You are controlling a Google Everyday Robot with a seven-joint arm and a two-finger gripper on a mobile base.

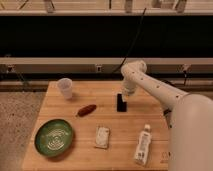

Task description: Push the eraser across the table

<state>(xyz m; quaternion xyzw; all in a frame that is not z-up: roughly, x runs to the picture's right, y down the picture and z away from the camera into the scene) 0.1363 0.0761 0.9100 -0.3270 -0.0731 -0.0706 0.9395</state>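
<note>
The eraser (120,103) is a small black block lying near the middle of the light wooden table (150,112), towards its far side. My gripper (124,93) points down at the eraser's far right end, touching it or just above it. The white arm reaches in from the right, with its elbow (134,69) above the table's far edge. The gripper's pale tip stands out against the dark eraser.
A white cup (65,87) stands at the far left. A reddish-brown sausage-shaped item (86,110) lies left of the eraser. A green plate (54,137) sits front left, a white packet (102,136) front centre, a white bottle (143,145) front right.
</note>
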